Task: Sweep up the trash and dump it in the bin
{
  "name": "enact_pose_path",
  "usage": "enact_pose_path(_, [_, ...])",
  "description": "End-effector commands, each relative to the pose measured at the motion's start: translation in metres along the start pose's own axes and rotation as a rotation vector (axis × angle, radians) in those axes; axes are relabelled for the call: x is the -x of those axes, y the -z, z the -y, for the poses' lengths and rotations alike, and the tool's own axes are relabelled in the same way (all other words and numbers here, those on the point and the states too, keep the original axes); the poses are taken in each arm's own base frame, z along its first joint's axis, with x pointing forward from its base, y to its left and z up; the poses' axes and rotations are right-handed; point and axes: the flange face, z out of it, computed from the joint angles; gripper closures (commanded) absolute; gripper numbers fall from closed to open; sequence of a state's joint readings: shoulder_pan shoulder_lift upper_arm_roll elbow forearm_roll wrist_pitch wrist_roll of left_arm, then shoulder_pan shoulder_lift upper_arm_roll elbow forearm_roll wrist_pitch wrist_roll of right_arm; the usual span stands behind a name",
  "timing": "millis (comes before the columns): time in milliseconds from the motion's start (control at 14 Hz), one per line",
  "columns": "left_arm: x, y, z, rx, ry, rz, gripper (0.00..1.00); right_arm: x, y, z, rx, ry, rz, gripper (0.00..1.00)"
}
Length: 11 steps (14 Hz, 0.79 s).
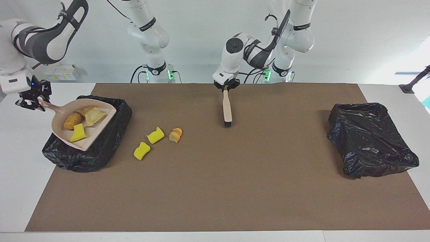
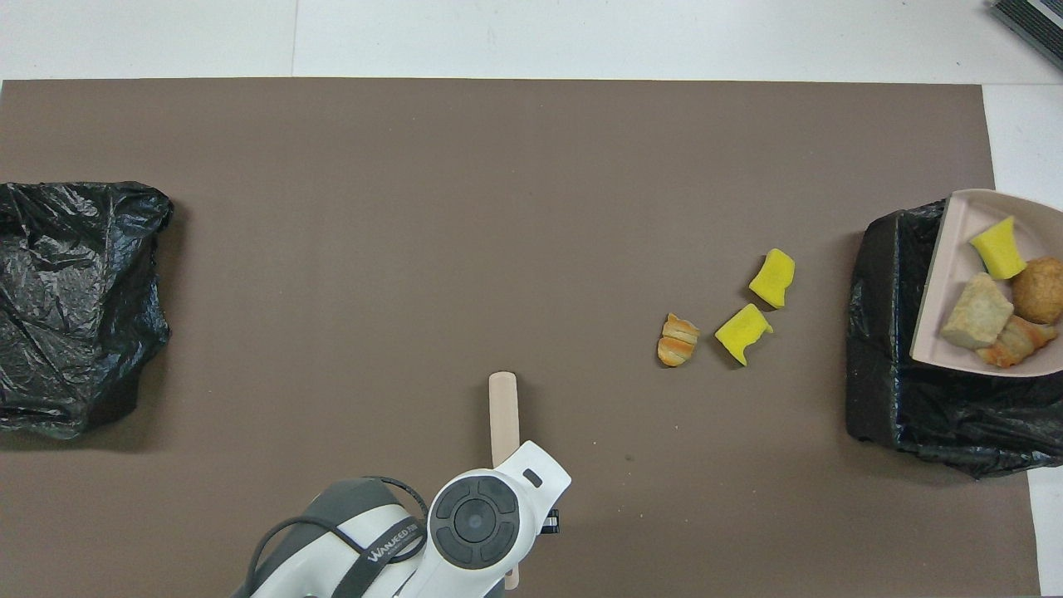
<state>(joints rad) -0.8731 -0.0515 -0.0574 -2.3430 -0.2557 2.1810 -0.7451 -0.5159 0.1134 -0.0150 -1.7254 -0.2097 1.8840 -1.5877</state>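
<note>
Right gripper (image 1: 31,97) lifts four scraps (image 1: 81,119).

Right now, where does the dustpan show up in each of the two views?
Facing view: the dustpan hangs over the black bin at the picture's left, its handle in the right claw.
Overhead view: the dustpan is at the right edge, over the same bin.
Shared landmark: the bread scrap lying on the mat.
</note>
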Motion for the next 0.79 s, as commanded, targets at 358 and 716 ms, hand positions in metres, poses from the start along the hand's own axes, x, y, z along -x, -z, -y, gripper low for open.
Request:
enact_pose_path(358, [-0.019,0.019,0.013,0.042,0.063,-0.02,0.0,0.003,0.004,0.017,-0.075,-0.179,0.179,1.0])
enact_pose_path(716, [-0.081,0.09,0.054,0.112,0.175,-0.104,0.0,-0.027,0.03,0.019,-0.033,-0.064,0.344,1.0])
